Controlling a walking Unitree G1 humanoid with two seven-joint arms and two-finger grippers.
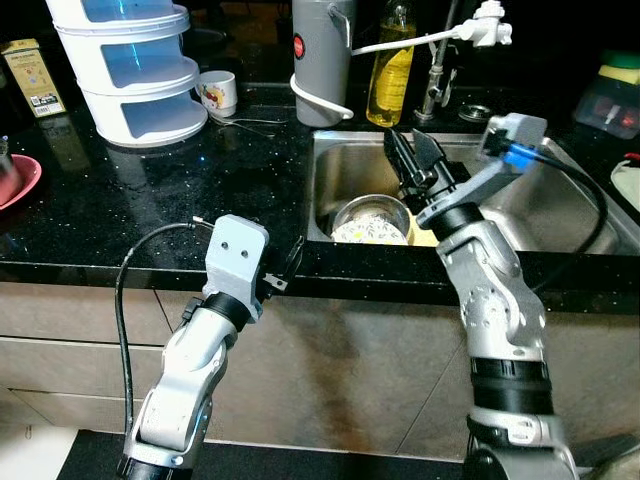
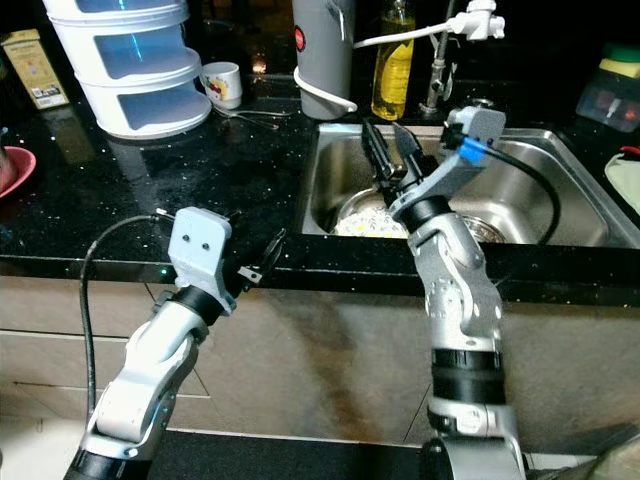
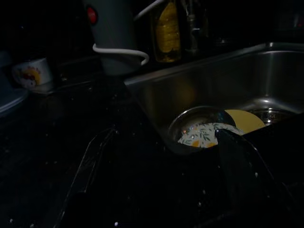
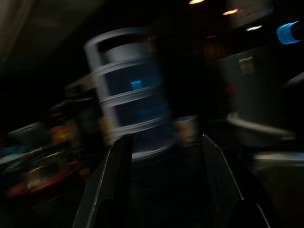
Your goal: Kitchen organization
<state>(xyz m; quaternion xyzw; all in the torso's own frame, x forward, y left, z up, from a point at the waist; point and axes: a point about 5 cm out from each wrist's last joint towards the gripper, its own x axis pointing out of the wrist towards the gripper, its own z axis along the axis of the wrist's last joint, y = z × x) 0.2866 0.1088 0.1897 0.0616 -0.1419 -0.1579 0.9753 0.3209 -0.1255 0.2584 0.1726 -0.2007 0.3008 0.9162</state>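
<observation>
A leaf-patterned white bowl [image 1: 370, 232] sits beside a yellow plate [image 3: 244, 120] in the steel sink [image 1: 560, 215].

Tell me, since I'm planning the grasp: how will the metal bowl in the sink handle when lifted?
The metal bowl looks rigid and probably light. Its shiny rim may be slippery. A patterned dish rests inside, so tilting could spill it.

Black counter [image 1: 150, 200] with mug [image 1: 217, 92]

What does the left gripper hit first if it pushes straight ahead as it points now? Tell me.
Probably the grey flask or the yellow bottle at the back, judging by the left wrist view: the left gripper, fingers apart at the counter's front edge, points over the black countertop toward them. Depth is unclear.
</observation>
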